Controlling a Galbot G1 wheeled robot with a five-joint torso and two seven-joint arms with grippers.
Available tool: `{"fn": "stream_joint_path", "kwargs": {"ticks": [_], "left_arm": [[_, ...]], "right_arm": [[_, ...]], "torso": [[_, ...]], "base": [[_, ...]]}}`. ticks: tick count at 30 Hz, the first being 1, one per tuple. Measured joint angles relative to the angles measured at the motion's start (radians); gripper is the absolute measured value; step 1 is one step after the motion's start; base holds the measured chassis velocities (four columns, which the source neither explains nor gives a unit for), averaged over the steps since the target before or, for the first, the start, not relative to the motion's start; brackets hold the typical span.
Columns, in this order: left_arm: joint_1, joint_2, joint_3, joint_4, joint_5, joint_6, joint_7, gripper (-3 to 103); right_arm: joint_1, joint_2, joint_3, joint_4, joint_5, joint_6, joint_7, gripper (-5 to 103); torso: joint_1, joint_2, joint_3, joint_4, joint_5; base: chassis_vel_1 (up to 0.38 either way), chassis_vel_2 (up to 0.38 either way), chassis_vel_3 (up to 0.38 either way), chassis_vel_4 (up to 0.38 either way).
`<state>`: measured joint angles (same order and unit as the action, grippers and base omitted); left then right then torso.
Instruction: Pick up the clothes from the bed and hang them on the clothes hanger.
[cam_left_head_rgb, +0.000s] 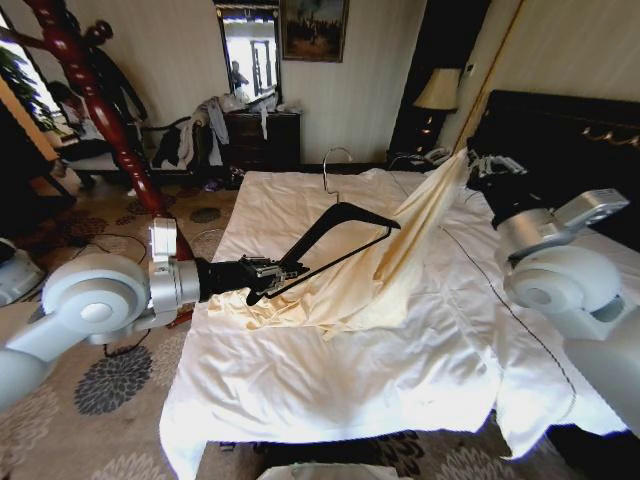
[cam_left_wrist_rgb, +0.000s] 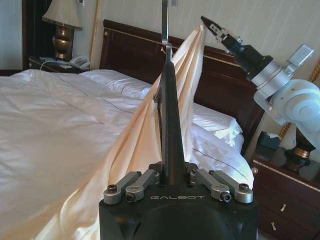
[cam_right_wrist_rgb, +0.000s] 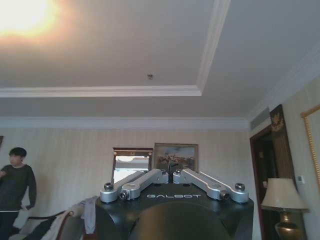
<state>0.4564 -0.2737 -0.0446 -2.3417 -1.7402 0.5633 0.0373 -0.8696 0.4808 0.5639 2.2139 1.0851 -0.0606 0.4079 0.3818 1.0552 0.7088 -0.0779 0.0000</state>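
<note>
— What do we have in our left gripper (cam_left_head_rgb: 268, 272)?

— The hanger (cam_left_head_rgb: 335, 240). Our fingers are closed on one end of its dark arm, and in the left wrist view the hanger (cam_left_wrist_rgb: 170, 125) rises straight out from between the clamped fingers (cam_left_wrist_rgb: 134, 183), with its silver hook (cam_left_wrist_rgb: 166, 22) at the far end. In the head view the hook (cam_left_head_rgb: 335, 165) stands over the far part of the bed (cam_left_head_rgb: 420, 370).

— And the right gripper (cam_left_head_rgb: 478, 163)?

— We hold it up high at the headboard side of the bed, and a corner of the clothes (cam_left_head_rgb: 400, 255) is pinched in its closed fingers. From the left wrist view we see that gripper (cam_left_wrist_rgb: 209, 24) nipping the top edge of the fabric (cam_left_wrist_rgb: 145, 145) in front of the headboard (cam_left_wrist_rgb: 220, 85). In the right wrist view our fingers (cam_right_wrist_rgb: 142, 180) meet at the tips against the far wall; the cloth itself is hidden below them.

— So where do the clothes lie?

— They hang in a long slope from the right gripper down to the duvet, where the lower part spreads in folds just under and beside the left gripper. The fabric drapes against the hanger's far arm; we cannot tell whether that arm sits inside the garment or only behind it.

— Anything else near us?

— The wooden coat stand (cam_left_head_rgb: 95, 95) rises beyond the left arm, off the bed's left side.
</note>
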Motion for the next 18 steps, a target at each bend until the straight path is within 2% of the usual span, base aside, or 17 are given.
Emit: {"fn": "stream_joint_path", "kwargs": {"ticks": [5,11,18], "left_arm": [[0.000,-0.019,0.038,-0.011,-0.001,-0.001,-0.013,19],[0.008,-0.050,0.083,-0.025,-0.045,0.003,-0.038,19],[-0.004,-0.103,0.121,0.034,-0.031,-0.005,-0.052,19]], "right_arm": [[0.000,-0.001,-0.003,0.019,0.008,0.032,-0.022,0],[-0.007,0.011,-0.023,0.023,-0.005,0.076,-0.046,0],[-0.009,0.019,-0.027,0.037,0.011,0.139,-0.103,0]], "torso": [[0.000,0.000,0.000,0.0000,0.0000],[0.000,0.000,0.000,-0.0001,0.0000],[0.000,0.000,0.000,-0.0001,-0.0001]], "base": [[0.000,0.000,0.000,0.000],[0.000,0.000,0.000,0.000],[0.000,0.000,0.000,0.000]]}}
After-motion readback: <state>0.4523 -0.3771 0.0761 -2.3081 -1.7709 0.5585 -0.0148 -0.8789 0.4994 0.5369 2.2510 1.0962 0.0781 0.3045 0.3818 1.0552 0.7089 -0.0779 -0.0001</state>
